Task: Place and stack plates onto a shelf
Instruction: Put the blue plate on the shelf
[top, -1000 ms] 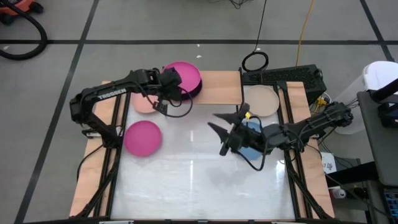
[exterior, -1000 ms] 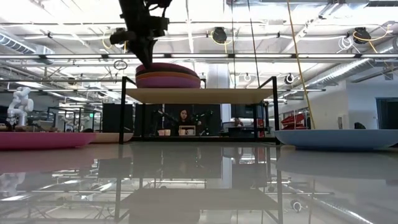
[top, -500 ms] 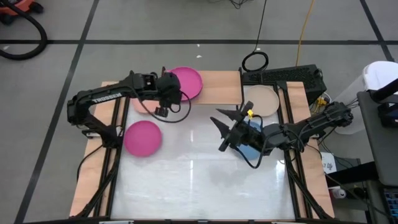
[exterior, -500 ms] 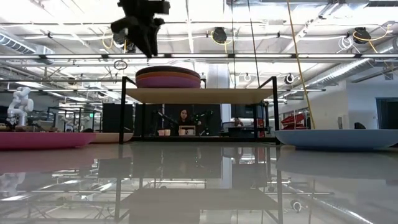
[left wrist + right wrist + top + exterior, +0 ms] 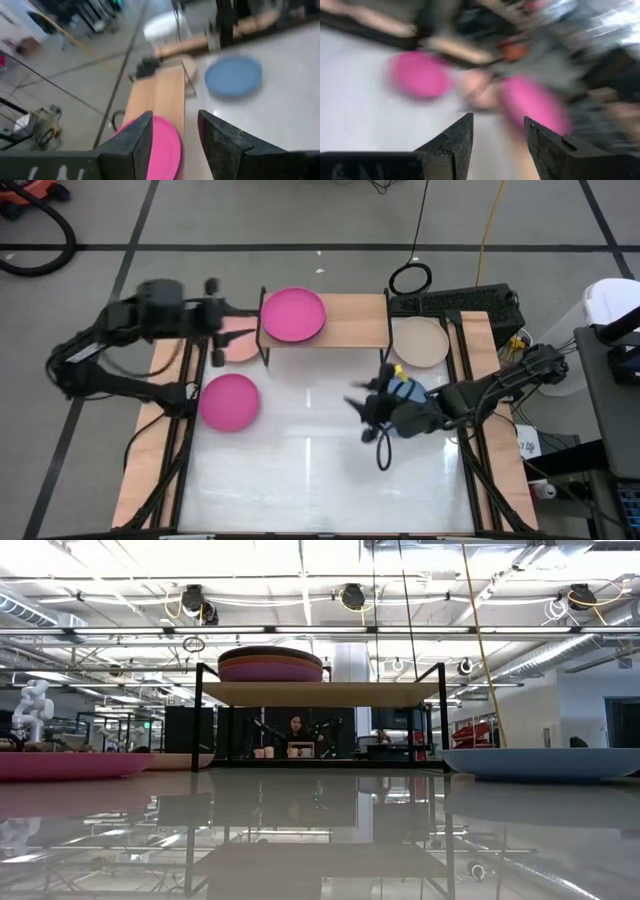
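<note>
From above, you can see the shelf [image 5: 325, 320] standing at the far edge of the table [image 5: 300, 470], a light-wood board on thin black legs. A hot pink plate [image 5: 293, 314] tops the stack on its left half; the right half is bare wood. A magenta plate [image 5: 229, 401] lies flat on the table's left side, and a light pink plate [image 5: 237, 345] sits just left of the shelf, partly hidden by the shelf's leg. A beige plate [image 5: 420, 341] rests to the right of the shelf. The blue plate [image 5: 405, 392] is mostly covered by the right arm. Your left claw [image 5: 213, 320] is off to the left of the shelf, blurred; the right claw [image 5: 366, 408] hangs over the table near the blue plate. No lettering is readable on either arm here.

At table level, you see the stack [image 5: 270, 664] on the shelf's [image 5: 320, 693] left part: a dark plate over a brownish one over a pinkish-purple one. The magenta plate [image 5: 65, 764] lies at the left edge and the blue plate [image 5: 540, 761] at the right. A person [image 5: 296, 728] sits far behind.

In the left wrist view, your left claw [image 5: 174, 140] is spread apart with nothing between its fingers; the hot pink plate [image 5: 162, 147] and shelf board [image 5: 160, 95] lie beyond, the blue plate [image 5: 233, 76] farther off.

The right wrist view is heavily blurred: the right claw [image 5: 498, 142] is spread and holds nothing, with pink plates as smears.
</note>
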Tool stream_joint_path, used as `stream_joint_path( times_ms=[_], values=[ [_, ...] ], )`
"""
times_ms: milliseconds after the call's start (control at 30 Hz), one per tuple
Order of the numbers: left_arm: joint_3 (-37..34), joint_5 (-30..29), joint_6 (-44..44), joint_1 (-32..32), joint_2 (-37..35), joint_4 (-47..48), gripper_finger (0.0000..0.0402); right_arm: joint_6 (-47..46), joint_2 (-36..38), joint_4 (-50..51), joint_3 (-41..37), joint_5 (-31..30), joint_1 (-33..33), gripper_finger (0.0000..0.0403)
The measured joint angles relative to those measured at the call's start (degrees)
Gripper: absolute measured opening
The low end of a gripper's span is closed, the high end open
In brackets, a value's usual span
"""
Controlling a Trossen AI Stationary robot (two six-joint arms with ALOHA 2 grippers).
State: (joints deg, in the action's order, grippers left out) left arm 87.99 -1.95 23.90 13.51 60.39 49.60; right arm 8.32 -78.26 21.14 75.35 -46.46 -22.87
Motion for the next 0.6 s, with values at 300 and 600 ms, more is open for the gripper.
stream_joint_path(
  times_ms=[300,600],
  values=[
    [-26.58,6.72,-8.18,-4.52,-17.81,-21.75,0.0128,-26.64,-0.51,9.95,-11.07,28.16,2.68,0.0155],
    [-47.19,6.64,-14.12,-7.29,-20.42,-45.83,0.0127,-37.69,-0.58,10.04,-26.90,33.18,4.17,0.0155]
  ],
)
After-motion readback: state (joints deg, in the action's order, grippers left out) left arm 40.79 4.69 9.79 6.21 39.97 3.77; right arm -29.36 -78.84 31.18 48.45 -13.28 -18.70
